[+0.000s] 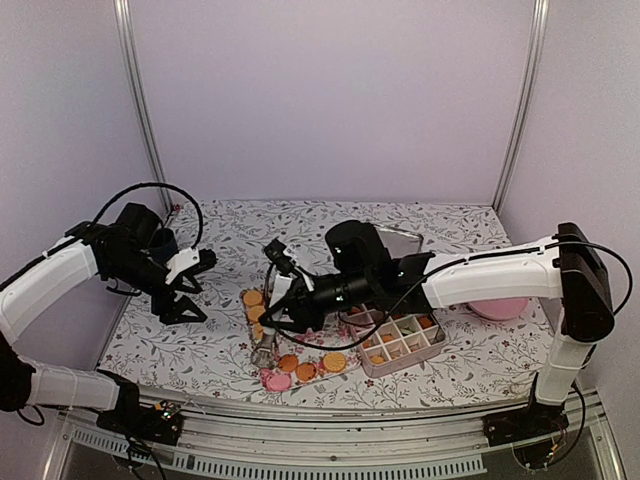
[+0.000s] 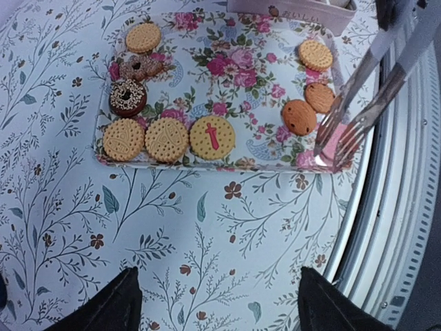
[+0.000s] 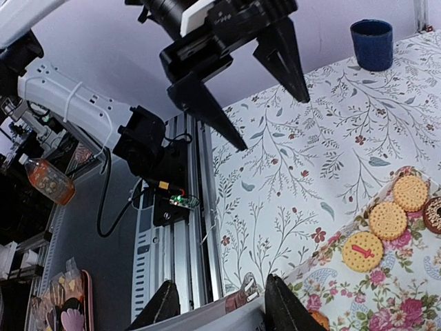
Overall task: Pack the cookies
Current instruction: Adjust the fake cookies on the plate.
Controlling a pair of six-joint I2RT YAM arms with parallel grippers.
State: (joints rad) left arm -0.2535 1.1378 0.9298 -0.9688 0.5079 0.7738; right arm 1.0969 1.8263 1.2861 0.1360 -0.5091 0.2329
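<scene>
From above, the left gripper [image 1: 185, 303] hangs over the worktop [image 1: 170, 350] with its jaws apart. The right gripper [image 1: 277, 318] is clamped on metal tongs [image 1: 264, 348], with cookies [image 1: 335, 361] just below it.

In the left wrist view, cookies lie on a floral tray [image 2: 241, 69] ahead of the spread fingers [image 2: 114, 303]. The tong tips are at the tray's near-right corner.

In the right wrist view, cookies sit to the right of its fingers [image 3: 165, 307], and the left gripper gapes ahead.

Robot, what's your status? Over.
Left claw open, empty. Right claw shut on tongs over tray. Cookies mostly on tray, some in box. Nothing blocking.
</scene>
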